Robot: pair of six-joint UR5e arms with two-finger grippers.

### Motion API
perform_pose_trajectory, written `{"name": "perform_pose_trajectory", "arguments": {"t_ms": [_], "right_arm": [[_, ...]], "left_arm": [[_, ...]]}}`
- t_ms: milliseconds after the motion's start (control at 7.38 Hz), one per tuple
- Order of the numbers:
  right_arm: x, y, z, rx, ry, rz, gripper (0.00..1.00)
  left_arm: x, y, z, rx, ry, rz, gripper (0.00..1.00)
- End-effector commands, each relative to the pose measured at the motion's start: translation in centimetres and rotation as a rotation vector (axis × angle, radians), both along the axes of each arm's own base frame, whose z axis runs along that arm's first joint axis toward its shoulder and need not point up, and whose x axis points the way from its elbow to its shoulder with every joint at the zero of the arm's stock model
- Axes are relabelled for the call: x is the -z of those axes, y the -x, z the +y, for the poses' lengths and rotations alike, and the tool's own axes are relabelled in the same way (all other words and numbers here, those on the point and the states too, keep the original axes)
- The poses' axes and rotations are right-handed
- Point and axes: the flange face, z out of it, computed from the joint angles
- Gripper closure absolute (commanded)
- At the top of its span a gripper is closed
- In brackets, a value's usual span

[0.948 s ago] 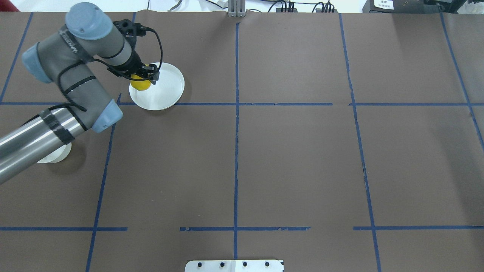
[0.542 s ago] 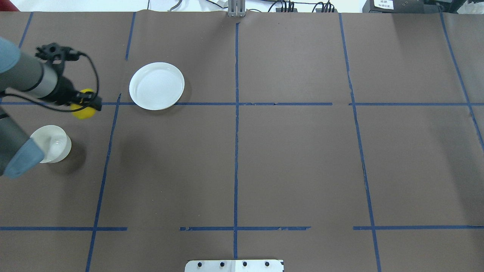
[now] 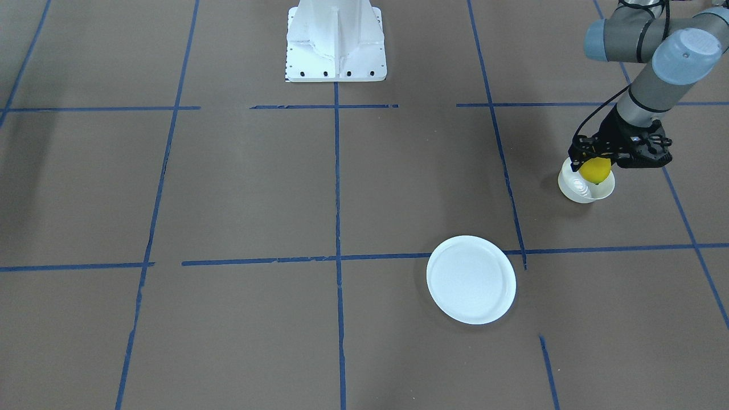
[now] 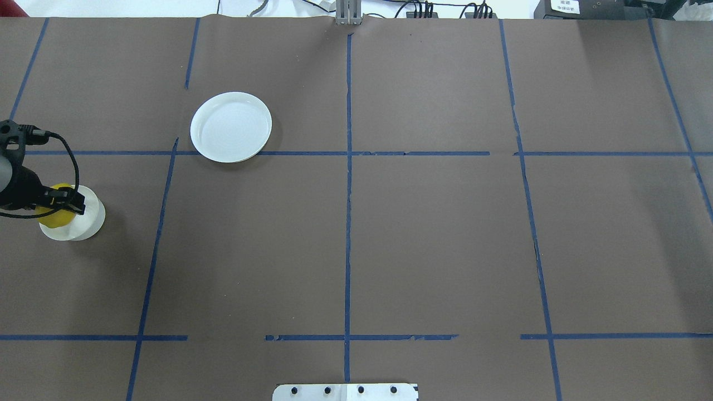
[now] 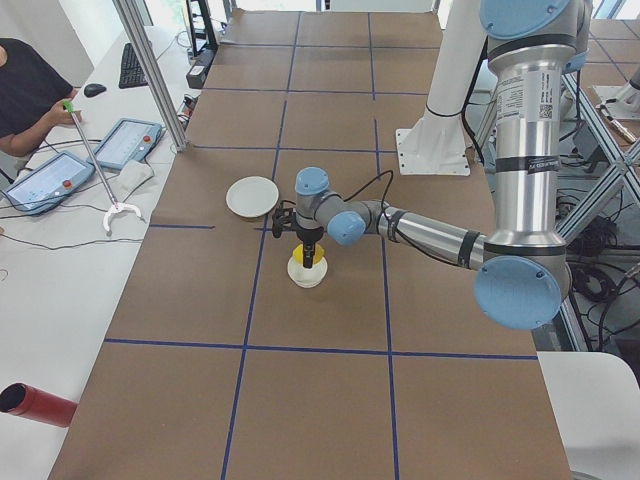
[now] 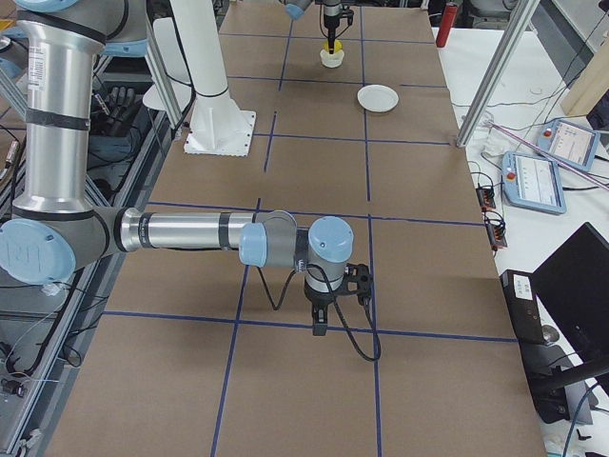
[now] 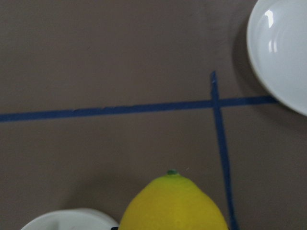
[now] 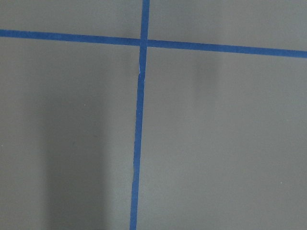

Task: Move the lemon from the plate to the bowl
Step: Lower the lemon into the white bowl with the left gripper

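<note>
My left gripper (image 3: 594, 165) is shut on the yellow lemon (image 3: 596, 171) and holds it just over the small deep white bowl (image 3: 580, 191), about at its rim. In the overhead view the lemon (image 4: 51, 217) covers the bowl's left part (image 4: 90, 220). The flat white plate (image 4: 231, 127) lies bare, farther out and to the right. The left wrist view shows the lemon (image 7: 172, 203) with its green tip, the bowl's rim (image 7: 67, 218) and the plate's edge (image 7: 283, 52). My right gripper (image 6: 319, 328) shows only in the exterior right view; it is empty, but I cannot tell whether it is open or closed.
Brown paper with blue tape lines (image 4: 348, 223) covers the table. The robot's white base (image 3: 335, 42) stands at the table's near middle. The right arm (image 6: 190, 231) reaches low over the table's other end. An operator sits beside the table (image 5: 25, 90).
My left gripper has lifted the lemon off the plate and carried it left and back toward the robot, to over the bowl. The plate now lies bare.
</note>
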Motion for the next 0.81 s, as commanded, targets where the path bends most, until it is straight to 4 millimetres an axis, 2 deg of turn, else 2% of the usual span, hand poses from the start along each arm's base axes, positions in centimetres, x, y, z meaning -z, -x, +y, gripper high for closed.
{"name": "perform_pose_trajectory", "arguments": {"t_ms": [0,406,542,677], "right_arm": [[0.0,0.0,0.0,0.0,0.0,0.0,0.0],[0.0,0.0,0.0,0.0,0.0,0.0,0.0],[0.0,0.0,0.0,0.0,0.0,0.0,0.0],[0.0,0.0,0.0,0.0,0.0,0.0,0.0]], "left_arm": [[-0.41,0.01,0.02,-0.01,-0.005,-0.005,1.0],[-0.58,-0.15,-0.06,-0.024,-0.014,-0.008,1.0],[-0.65,-0.16,-0.06,-0.026,-0.013,-0.008,0.67],[-0.73,-0.16,-0.06,-0.026,-0.012,-0.009,0.39]]}}
